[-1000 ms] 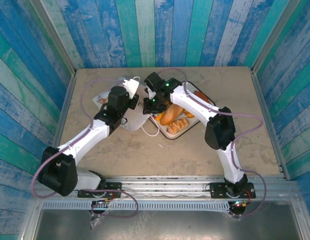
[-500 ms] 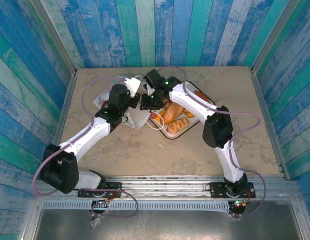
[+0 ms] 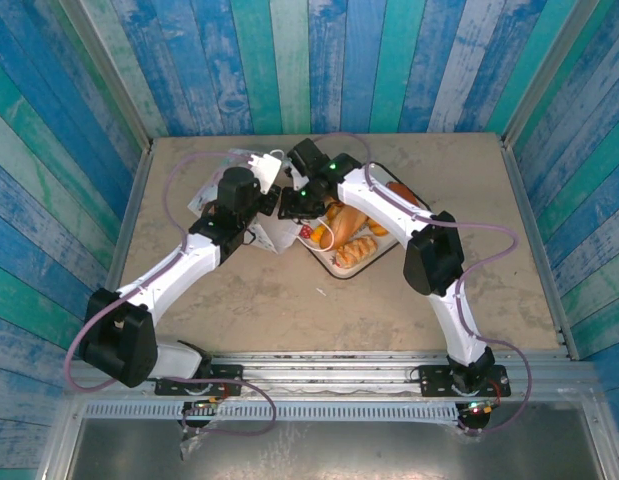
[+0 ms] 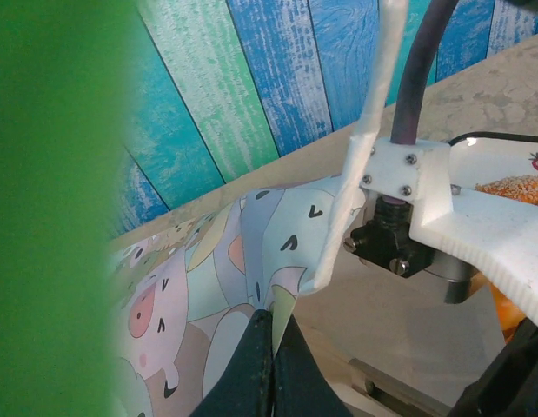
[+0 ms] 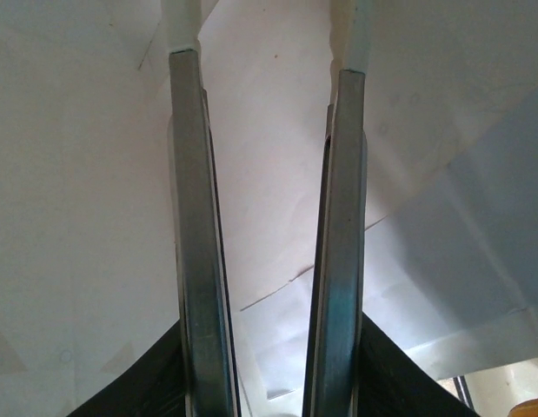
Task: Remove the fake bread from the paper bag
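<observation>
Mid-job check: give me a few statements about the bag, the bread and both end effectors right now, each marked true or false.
1. The left end effector is shut on an edge of the bag. True.
2. The right end effector has its fingers pressed together. False: they stand apart, with white paper around them.
3. Bread lies on the tray, right of the bag in the top view. True.
4. The bag sits at the near edge of the table, by the arm bases. False: it is in the far half, where the two end effectors meet.
</observation>
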`<state>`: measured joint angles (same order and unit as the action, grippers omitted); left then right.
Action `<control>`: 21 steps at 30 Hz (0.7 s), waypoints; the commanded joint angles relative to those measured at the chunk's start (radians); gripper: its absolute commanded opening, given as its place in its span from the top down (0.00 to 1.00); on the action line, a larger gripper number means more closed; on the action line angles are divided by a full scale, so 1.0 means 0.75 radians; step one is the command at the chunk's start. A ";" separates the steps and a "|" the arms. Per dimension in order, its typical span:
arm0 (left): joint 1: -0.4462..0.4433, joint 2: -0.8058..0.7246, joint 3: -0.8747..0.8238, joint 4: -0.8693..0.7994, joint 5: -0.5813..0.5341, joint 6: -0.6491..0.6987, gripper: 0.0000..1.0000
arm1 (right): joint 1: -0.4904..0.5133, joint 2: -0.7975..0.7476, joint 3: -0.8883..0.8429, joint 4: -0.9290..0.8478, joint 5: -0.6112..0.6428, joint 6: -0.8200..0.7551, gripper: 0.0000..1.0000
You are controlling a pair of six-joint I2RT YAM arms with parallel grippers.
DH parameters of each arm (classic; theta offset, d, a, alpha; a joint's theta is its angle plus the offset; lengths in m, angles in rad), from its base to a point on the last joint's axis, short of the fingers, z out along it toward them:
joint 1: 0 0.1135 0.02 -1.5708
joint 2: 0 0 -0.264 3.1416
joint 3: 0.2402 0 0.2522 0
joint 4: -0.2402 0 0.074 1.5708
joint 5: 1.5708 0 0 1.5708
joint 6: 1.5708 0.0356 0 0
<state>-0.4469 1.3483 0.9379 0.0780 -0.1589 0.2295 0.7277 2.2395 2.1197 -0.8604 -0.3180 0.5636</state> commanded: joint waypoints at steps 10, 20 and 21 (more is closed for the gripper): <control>-0.020 0.008 0.033 -0.015 0.163 0.042 1.00 | -0.050 0.033 -0.037 0.220 -0.167 0.030 0.52; -0.020 0.014 0.034 -0.031 0.181 0.051 1.00 | -0.049 0.038 -0.057 0.304 -0.219 0.037 0.51; -0.020 0.014 0.035 -0.030 0.183 0.052 1.00 | -0.049 0.044 -0.050 0.297 -0.213 0.037 0.51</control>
<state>-0.4465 1.3483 0.9379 0.0612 -0.1085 0.2581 0.6914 2.2433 2.0632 -0.6868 -0.4549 0.5945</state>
